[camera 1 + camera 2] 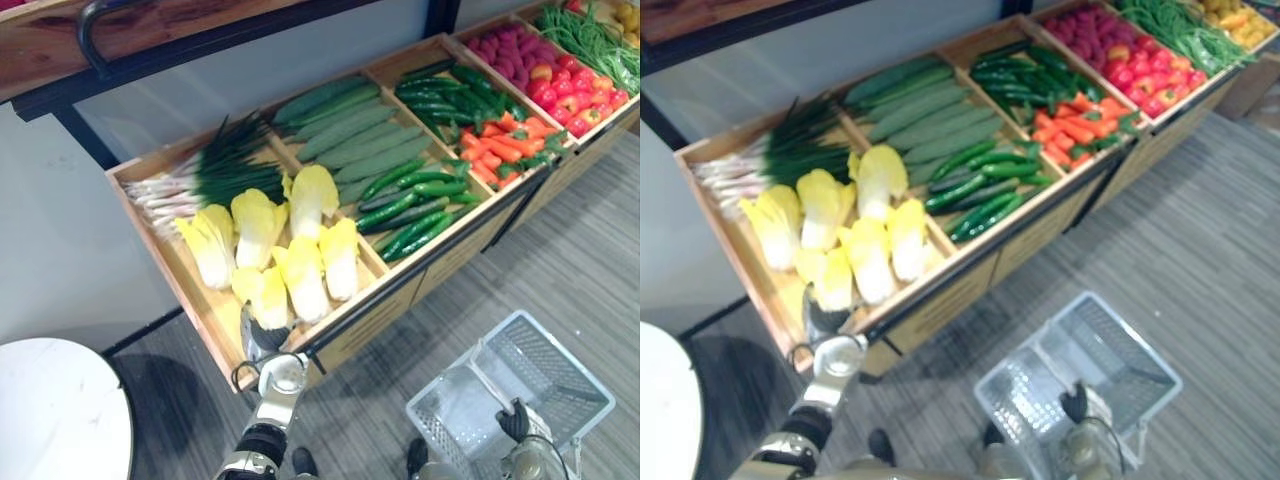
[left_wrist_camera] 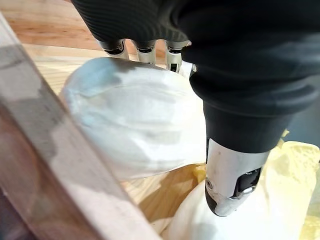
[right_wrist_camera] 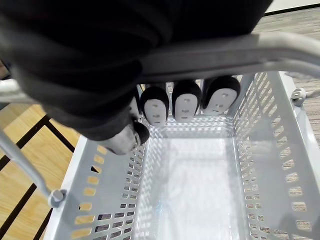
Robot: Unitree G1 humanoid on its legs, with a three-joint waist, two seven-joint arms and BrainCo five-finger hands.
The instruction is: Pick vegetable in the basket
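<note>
A long wooden display stand (image 1: 375, 318) with a row of open compartments stands on a grey striped floor (image 1: 570, 260). From its left end the compartments hold green-topped spring onions (image 1: 200, 175), yellow-and-white Chinese cabbages (image 1: 300, 255), long pale green gourds (image 1: 350, 130), dark green cucumbers (image 1: 415, 205), orange carrots (image 1: 495, 150) and red peppers (image 1: 570, 90).

A pale grey perforated plastic basket (image 1: 450, 410) sits low in front of the stand, well apart from the cabbages, with nothing inside it. The right hand (image 1: 515, 420) has its dark-tipped fingers (image 3: 186, 102) curled round the basket's grey bar handle (image 3: 225, 52).

The left hand (image 1: 258, 338) is at the front left corner of the cabbage compartment. It is open around one pale cabbage head (image 2: 135, 120) lying just inside the wooden front rail. Its fingers go over the far side of the head and its thumb (image 2: 230, 185) lies down the near side, against a neighbouring cabbage.
</note>
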